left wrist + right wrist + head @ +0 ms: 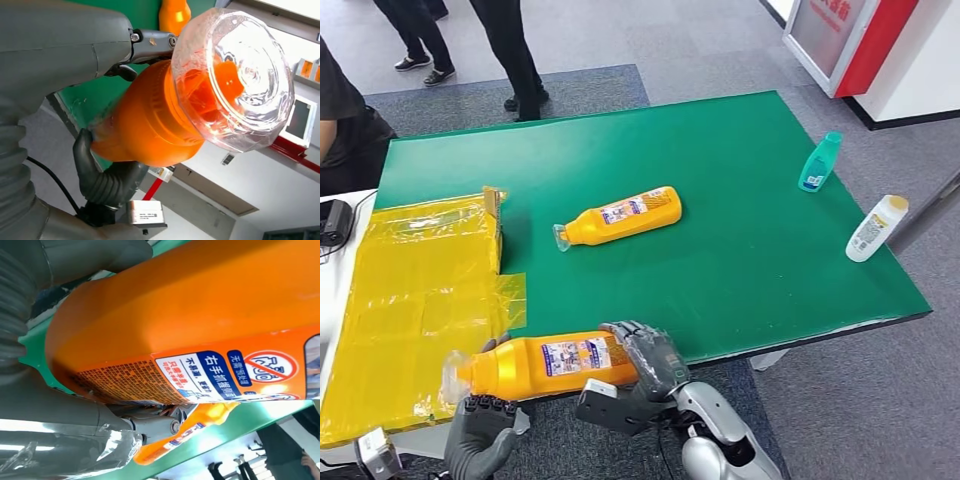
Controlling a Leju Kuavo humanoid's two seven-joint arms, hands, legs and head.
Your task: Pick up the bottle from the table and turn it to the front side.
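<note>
Bottle (546,365) up off the green tabletop (743,260), lying sideways between both grips, neck end clamped in left robot hand (480,430), bottom end clamped in right robot hand (652,362), label showing up, so turning looks nearly done.

Two orange bottles (546,365) (626,215), one teal bottle (820,161), one white bottle (876,227), one yellow sheet (407,300)

Left robot hand (480,432) cut off by head view's lower edge. Held orange bottle (546,365) base hidden under right robot hand (646,368) fingers. Bottle label print too small to read in head view. Bystanders (505,45) cropped above legs.
</note>
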